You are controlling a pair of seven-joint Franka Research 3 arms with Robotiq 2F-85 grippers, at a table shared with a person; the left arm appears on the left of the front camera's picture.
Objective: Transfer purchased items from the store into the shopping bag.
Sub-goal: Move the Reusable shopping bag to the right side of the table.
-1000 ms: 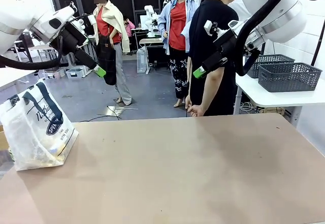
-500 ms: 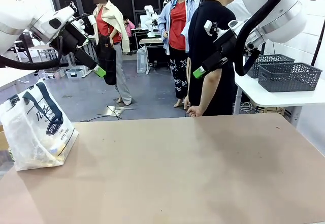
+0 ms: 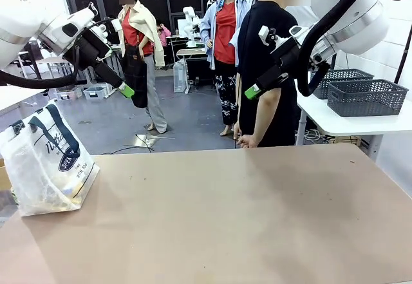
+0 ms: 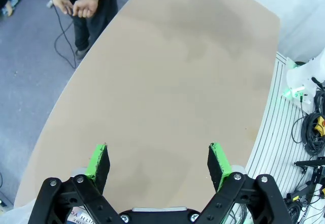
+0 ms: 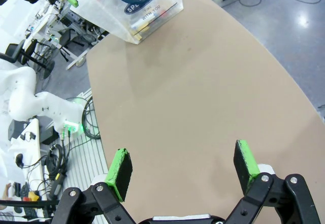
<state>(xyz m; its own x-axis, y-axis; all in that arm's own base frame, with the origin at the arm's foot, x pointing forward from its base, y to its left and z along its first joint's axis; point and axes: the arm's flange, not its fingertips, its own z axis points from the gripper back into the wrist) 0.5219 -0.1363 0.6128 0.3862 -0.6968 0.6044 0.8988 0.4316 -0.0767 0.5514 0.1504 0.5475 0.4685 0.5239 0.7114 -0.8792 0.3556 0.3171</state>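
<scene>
Nothing on the table is shifting between the earlier front pictures and this one; both arms are holding the same raised pose, and only the person [image 3: 265, 71] at the far edge is leaning very slightly.

Green pads [image 4: 97, 160] of the left gripper [image 4: 159, 164] are standing wide apart with nothing between them, looking down on bare tan tabletop. In the front view this left gripper [image 3: 126, 91] is hanging high above the table's left part, angled downward, its white arm coming in from the picture's left.

Green pads [image 5: 122, 168] of the right gripper [image 5: 185, 169] are likewise spread wide and holding nothing, with bare tabletop beneath them. From the front, the right gripper [image 3: 252, 91] is hovering high over the far middle of the table, in front of the person's dark shirt, its arm entering from the upper right.

The shopping bag [image 3: 48, 161] is sitting upright at the table's [image 3: 244, 219] left edge, well apart from both grippers, its navy handles and dark oval logo facing the camera; yellowish things are showing faintly through its lower part, too blurred to tell. The right wrist view is catching the same bag [image 5: 139, 5] at the tabletop's far end.

The person's hands [image 4: 76, 6] are resting together, off the table. Dark grey mesh baskets [image 3: 367, 97] are sitting on a white side table at the right, well away from the work table.
</scene>
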